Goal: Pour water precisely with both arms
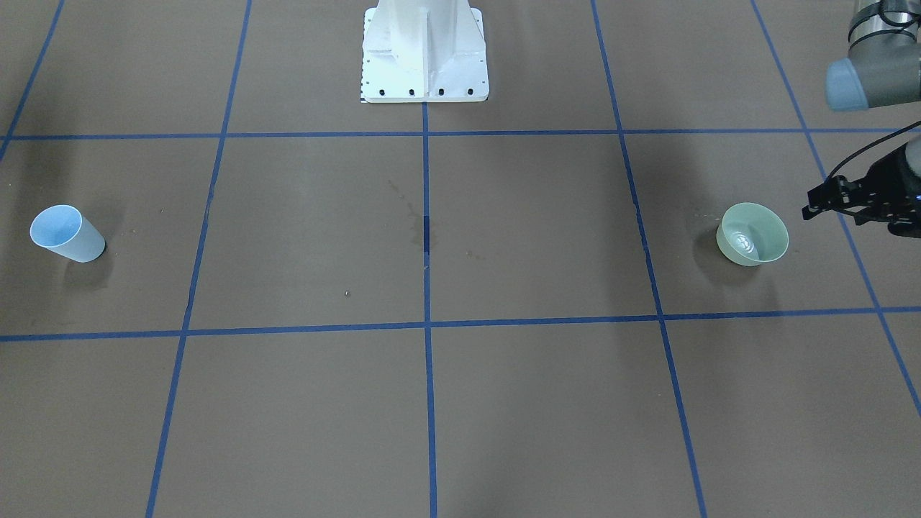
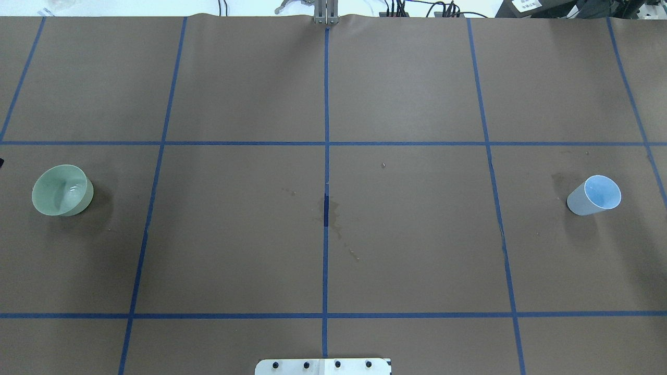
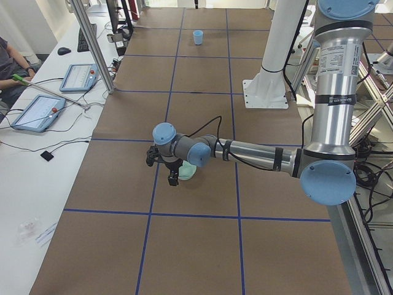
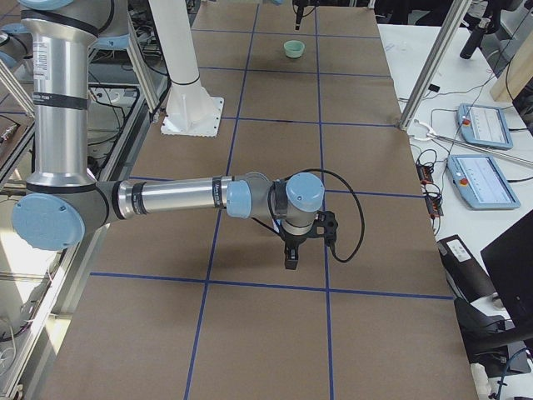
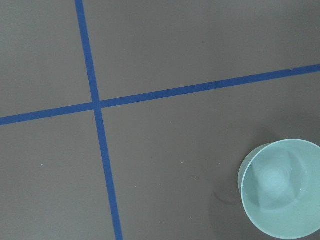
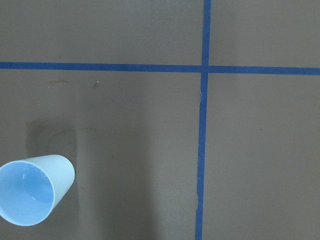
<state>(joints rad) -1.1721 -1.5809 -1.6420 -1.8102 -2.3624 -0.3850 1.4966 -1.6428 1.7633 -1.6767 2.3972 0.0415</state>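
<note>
A pale green bowl (image 1: 752, 234) stands at the robot's left end of the table, with the water (image 1: 745, 243) as white glints inside. It also shows in the overhead view (image 2: 62, 190) and the left wrist view (image 5: 282, 187). A light-blue cup (image 1: 67, 234) stands upright at the other end and shows in the right wrist view (image 6: 32, 192). My left gripper (image 1: 813, 205) hovers empty just beside the bowl, on its outer side. It is open. My right gripper (image 4: 290, 260) hangs above the table; it is open.
The white pedestal (image 1: 424, 57) is bolted at the middle of the robot's side. Dried water stains (image 2: 333, 219) mark the brown paper at the centre. Blue tape lines (image 2: 325, 156) divide the table into squares. Operator tablets (image 4: 479, 125) lie past the table's far edge.
</note>
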